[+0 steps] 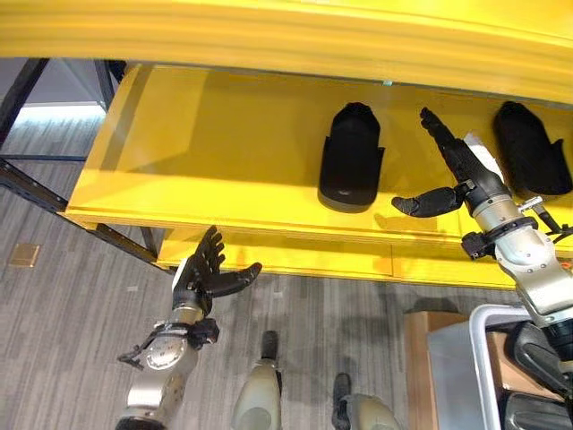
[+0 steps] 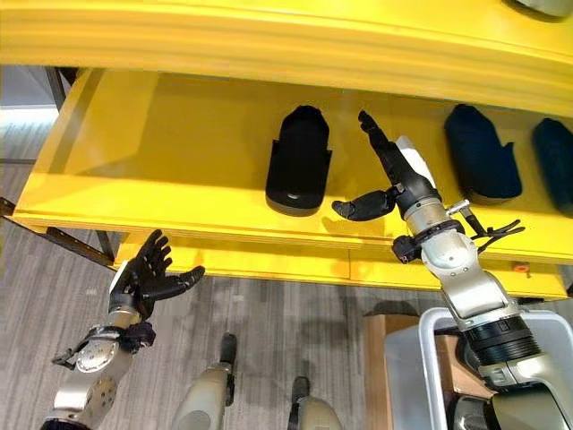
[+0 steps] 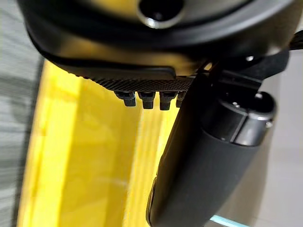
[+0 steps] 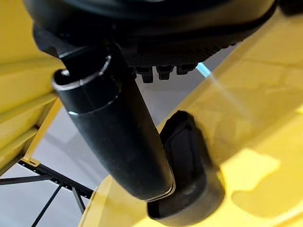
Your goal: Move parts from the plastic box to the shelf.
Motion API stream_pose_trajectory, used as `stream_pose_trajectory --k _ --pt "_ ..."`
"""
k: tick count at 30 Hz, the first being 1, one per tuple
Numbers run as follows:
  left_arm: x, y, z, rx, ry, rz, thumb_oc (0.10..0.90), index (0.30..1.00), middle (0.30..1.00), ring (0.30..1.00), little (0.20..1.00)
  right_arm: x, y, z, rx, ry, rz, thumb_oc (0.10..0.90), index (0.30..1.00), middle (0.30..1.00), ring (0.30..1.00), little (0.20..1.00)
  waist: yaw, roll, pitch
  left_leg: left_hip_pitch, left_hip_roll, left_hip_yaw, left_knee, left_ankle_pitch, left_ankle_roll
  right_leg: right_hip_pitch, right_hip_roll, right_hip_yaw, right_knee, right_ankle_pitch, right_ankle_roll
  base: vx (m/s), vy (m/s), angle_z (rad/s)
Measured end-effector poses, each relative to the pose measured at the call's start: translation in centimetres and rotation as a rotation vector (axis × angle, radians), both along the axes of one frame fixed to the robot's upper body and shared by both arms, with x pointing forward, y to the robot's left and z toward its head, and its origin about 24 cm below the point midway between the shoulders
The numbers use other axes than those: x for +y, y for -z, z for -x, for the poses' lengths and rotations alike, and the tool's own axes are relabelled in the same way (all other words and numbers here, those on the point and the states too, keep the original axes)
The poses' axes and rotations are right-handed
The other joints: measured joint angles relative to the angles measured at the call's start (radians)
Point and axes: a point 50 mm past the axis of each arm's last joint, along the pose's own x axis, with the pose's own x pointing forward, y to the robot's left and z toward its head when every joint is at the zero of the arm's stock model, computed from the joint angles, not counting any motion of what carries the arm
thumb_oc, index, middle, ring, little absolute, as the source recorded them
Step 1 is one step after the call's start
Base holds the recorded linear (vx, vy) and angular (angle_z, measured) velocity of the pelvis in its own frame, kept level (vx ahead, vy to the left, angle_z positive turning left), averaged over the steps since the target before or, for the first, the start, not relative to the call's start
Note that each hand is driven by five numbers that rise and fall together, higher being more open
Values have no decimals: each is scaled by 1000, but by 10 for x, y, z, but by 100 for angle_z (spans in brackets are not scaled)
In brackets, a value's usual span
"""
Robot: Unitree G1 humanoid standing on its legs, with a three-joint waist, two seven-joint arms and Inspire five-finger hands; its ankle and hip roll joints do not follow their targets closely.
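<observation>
Overhead, a yellow shelf [image 1: 224,152] spans the stereo views, its lit board already carrying several black moulded parts set in a row with gaps between them, an arrangement that leaves each one room to be reached on its own. Below and to the robot's right, the grey plastic box [image 2: 421,349] stands on the floor just in front of the shelf's lower edge, near enough that a part can go from box to board with one lift of the arm; what lies inside it cannot be made out. On the board, the leftmost black part [image 1: 351,158] lies flat near the middle, lengthways into the shelf, and a second black part [image 1: 533,148] rests well to its right; the right eye view shows a further one [image 2: 557,161] beyond that. Between the first two the right hand [image 2: 394,179] is raised over the board, fingers straight and thumb spread, holding nothing, close beside the leftmost part but apart from it, a pose that suggests this part has been set down. The right wrist view shows that part [image 4: 189,175] past the thumb, sitting free on the yellow surface. Lower left, the left hand [image 1: 208,270] hangs below the shelf edge over the floor, fingers relaxed and empty, kept clear of the work.
</observation>
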Motion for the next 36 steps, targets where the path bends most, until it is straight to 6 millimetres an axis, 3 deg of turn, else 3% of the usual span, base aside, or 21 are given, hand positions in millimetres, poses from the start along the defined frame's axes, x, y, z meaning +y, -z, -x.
stream_pose_trajectory --k 6,19,28,36 --pt "0 -1 3 -28 -2 1 900 1000 1000 1000 1000 0 -5 0 -18 -1 3 900 1000 1000 1000 1000 1 -13 -5 -35 -6 -2 5 -14 12 17 -3 -13 -96 41 11 60 65 0" --pt "1 -10 4 -78 -12 2 900 1000 1000 1000 1000 -4 -21 0 -69 24 80 900 1000 1000 1000 1000 9 -45 -13 -98 -5 -2 19 -17 14 -38 -2 -17 -101 58 15 28 2 0" --pt "4 16 18 64 -38 0 900 1000 1000 1000 1000 21 -9 -4 -37 -50 126 900 1000 1000 1000 1000 12 -58 -12 -102 -5 -3 19 -16 14 -38 -1 -20 -108 60 16 -3 -1 0" --pt "4 17 18 69 -41 -1 900 1000 1000 1000 1000 45 -2 -2 -24 -145 108 900 1000 1000 1000 1000 12 -70 -6 -103 -5 -7 19 -16 14 -36 1 -24 -110 60 15 -18 -3 0"
